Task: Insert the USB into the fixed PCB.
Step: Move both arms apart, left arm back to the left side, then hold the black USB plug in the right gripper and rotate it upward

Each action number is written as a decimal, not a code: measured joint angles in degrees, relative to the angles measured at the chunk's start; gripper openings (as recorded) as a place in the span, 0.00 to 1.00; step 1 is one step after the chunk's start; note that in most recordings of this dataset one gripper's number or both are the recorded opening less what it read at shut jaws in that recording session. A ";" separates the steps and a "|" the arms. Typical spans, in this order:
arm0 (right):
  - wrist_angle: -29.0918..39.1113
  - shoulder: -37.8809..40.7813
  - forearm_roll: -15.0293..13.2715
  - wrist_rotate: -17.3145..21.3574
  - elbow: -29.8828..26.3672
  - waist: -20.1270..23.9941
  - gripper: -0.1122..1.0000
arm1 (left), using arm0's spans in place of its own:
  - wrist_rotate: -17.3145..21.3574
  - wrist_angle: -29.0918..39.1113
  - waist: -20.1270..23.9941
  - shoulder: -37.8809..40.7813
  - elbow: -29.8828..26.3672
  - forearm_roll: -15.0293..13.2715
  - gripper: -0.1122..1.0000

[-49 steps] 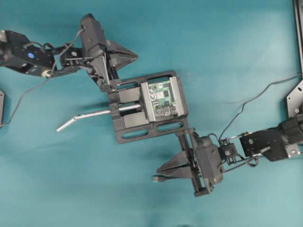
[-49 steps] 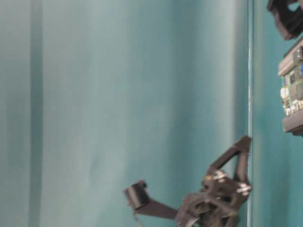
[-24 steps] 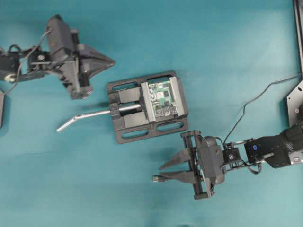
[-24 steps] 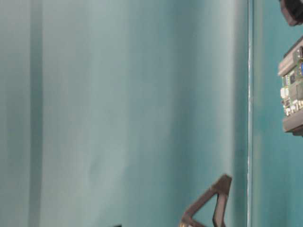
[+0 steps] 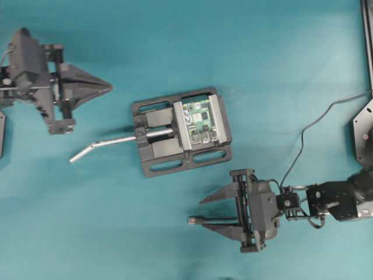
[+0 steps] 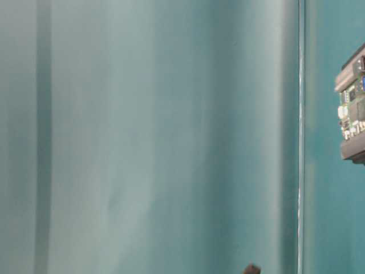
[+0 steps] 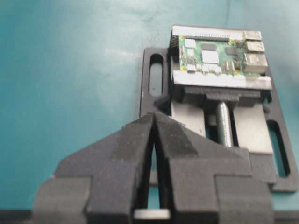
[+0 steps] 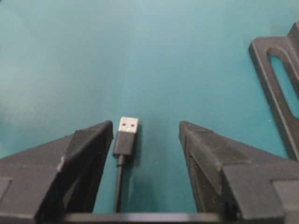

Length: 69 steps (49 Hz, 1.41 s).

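The USB [image 8: 126,135], a black plug with a silvery tip, lies flat on the teal table between the fingers of my right gripper [image 8: 145,126]. It sits close beside the left finger [image 8: 88,144], and its cable runs back under the wrist. From overhead, the USB [image 5: 192,220] pokes out left of my open right gripper [image 5: 204,213], below and right of the vise. The fixed PCB [image 5: 201,119] is a green board clamped in the black vise [image 5: 157,137]. My left gripper [image 5: 108,87] is shut and empty at the far left, pointing toward the fixed PCB [image 7: 217,58].
The vise's bent silver handle [image 5: 99,143] sticks out to the left on the table. A thin black cable [image 5: 303,140] curves from the right edge toward the right arm. A black frame [image 5: 364,125] stands at the right edge. The table-level view shows only the PCB's edge [image 6: 351,108].
My right gripper has opened around the USB, which still lies on the table. My left gripper, still shut, has drawn back to the left, away from the vise.
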 measured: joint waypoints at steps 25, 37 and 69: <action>-0.09 5.10 3.34 -0.70 -3.16 1.41 0.67 | 0.09 10.20 -0.09 -25.22 10.37 0.00 0.10; -0.18 5.63 4.83 -0.79 -3.34 1.93 0.67 | 0.00 18.28 -0.09 -43.07 15.03 0.00 0.10; -0.18 6.77 5.71 -0.79 -3.43 2.46 0.44 | 0.00 25.58 0.00 -51.86 17.31 0.18 0.10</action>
